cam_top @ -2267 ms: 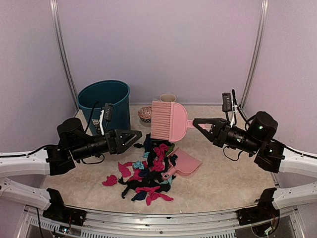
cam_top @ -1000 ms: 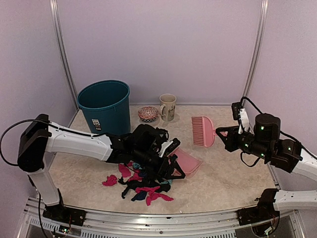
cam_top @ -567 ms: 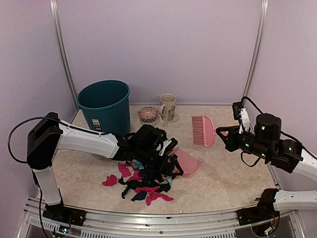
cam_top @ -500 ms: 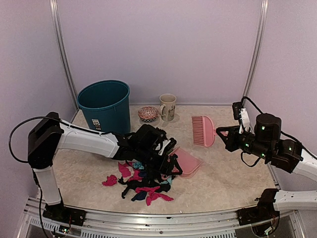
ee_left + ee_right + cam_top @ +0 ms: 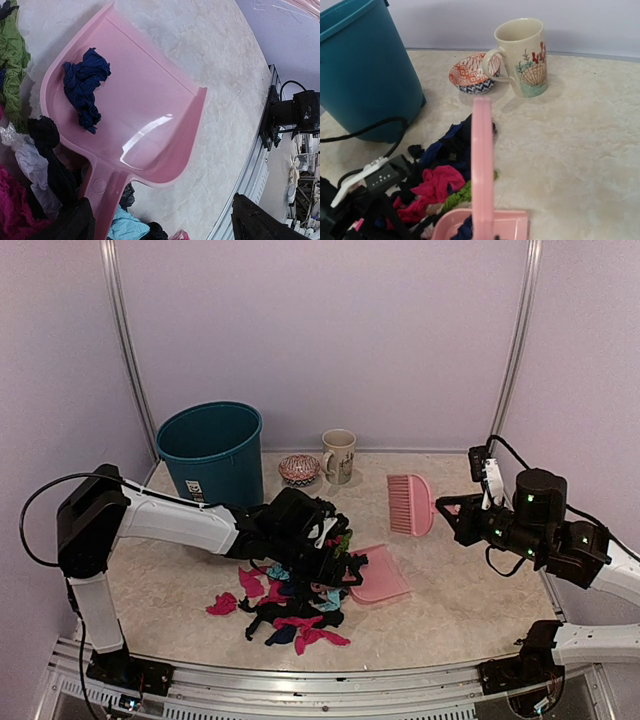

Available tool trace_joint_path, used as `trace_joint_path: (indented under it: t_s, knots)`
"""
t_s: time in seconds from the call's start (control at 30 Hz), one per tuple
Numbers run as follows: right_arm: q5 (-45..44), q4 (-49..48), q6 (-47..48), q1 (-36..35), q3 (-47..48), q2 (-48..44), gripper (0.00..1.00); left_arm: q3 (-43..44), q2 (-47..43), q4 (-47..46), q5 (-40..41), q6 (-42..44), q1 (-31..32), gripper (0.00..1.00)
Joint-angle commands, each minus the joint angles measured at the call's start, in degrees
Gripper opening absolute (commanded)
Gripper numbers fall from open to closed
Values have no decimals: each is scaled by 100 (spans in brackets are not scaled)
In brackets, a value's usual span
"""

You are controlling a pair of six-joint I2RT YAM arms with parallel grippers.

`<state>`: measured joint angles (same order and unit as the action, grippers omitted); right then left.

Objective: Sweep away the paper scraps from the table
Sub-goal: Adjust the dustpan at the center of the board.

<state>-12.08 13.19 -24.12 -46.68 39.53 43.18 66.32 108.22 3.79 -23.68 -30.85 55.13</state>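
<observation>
At lower centre, nearly all scraps (image 5: 290, 605) lay heaped on the counter (image 5: 450, 590); one navy scrap (image 5: 85, 85) sat in the dustpan (image 5: 145, 110). The left jaws gaped empty by its handle (image 5: 102, 195); the right jaws clamped the brush (image 5: 410, 503). Sweeping looked barely begun.

Mottled table (image 5: 470, 590) under heaped paper scraps (image 5: 300, 625), seemingly flat pink dustpan (image 5: 378, 580), teal bin (image 5: 210, 455), bowl (image 5: 299, 470), mug (image 5: 339, 456).

Bin (image 5: 210, 452), bowl (image 5: 299, 470), mug (image 5: 339, 456) (shell-printed) stand behind dustpan (image 5: 375, 575), brush (image 5: 408, 503).
</observation>
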Motion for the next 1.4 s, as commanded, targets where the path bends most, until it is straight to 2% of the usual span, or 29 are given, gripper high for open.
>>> trace_joint_path:
  t_s: [0.0, 0.27, 0.57, 0.8, 1.37]
  knots:
    - [8, -218, -64, 61, -14, 30, 0, -140, -126, -128, 67, 15, -49, 93]
    - [43, -226, -58, 63, -8, 62, 0, -172, -106, -23, 49, 86, -115, 93]
    - [14, -213, -31, 63, -37, 59, 0, -9, -48, 432, 360, 319, 135, 93]
    - [25, -210, -23, 62, -42, 12, 0, 169, 44, 499, 300, 317, 348, 93]
    - [-117, 120, 30, 62, -1, -336, 0, 1270, 935, 535, -151, 275, 578, 93]
